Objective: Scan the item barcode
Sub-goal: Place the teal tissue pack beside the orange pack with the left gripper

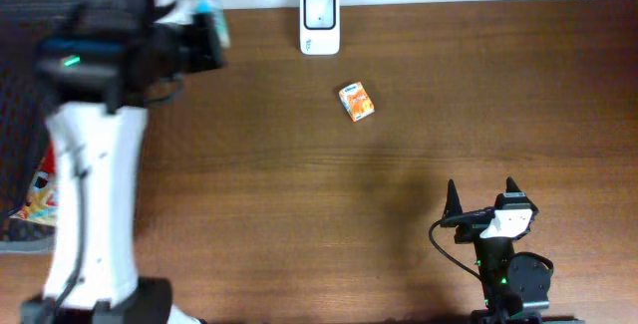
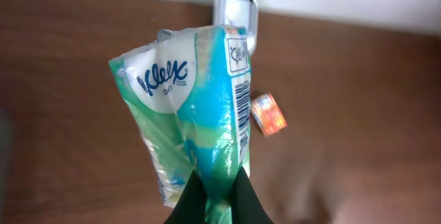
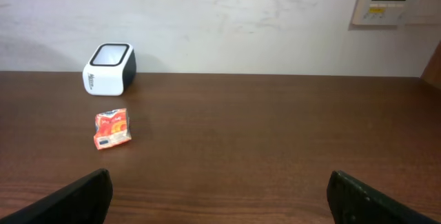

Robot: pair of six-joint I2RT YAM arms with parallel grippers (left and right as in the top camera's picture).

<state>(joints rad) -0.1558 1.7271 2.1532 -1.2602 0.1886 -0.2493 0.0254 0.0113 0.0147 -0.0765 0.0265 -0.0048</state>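
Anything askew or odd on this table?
Mostly tidy. The small orange packet lies skewed to the table edges near the white scanner. The left end effector pinches a crumpled Kleenex pack by its end, barcode side visible.

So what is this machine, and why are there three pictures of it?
It is a robot with two arms at a brown table. One camera looks down from above; the other two sit on the robot's wrists. The left gripper is pinched shut on a Kleenex tissue pack, holding it up with its barcode showing. The right gripper is open and holds nothing. On the table stand a white scanner by the far edge and a small orange box near it.
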